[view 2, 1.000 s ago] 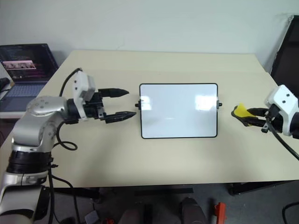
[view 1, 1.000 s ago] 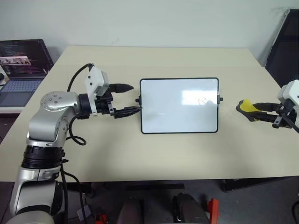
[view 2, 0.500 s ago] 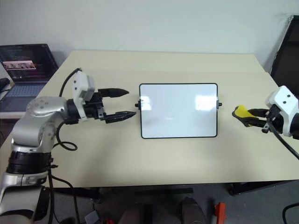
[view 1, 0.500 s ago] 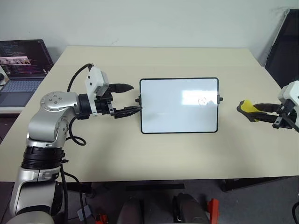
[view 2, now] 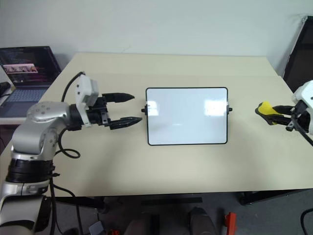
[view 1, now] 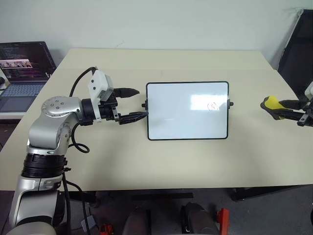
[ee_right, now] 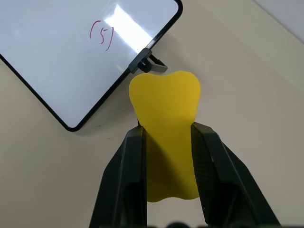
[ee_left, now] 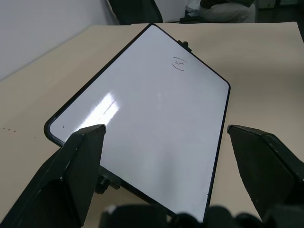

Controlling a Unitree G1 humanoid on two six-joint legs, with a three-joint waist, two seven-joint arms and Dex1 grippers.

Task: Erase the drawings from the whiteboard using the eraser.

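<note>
Here, glossy rounded whiteboard, yellow eraser

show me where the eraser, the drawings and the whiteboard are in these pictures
eraser [ee_right: 165,102], right wrist view, middle of the yellow block.
drawings [ee_right: 101,34], right wrist view, on the pink strokes.
whiteboard [view 1: 181,120], left eye view, bare white surface.

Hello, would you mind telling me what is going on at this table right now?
A humanoid robot is set to wipe a whiteboard lying flat on the table. Its right gripper is shut on a yellow eraser, held off to the board's right side, clear of it. The left gripper is open at the board's left edge, by the small knob. A small reddish scribble remains near the board's right edge, not yet wiped.
</note>
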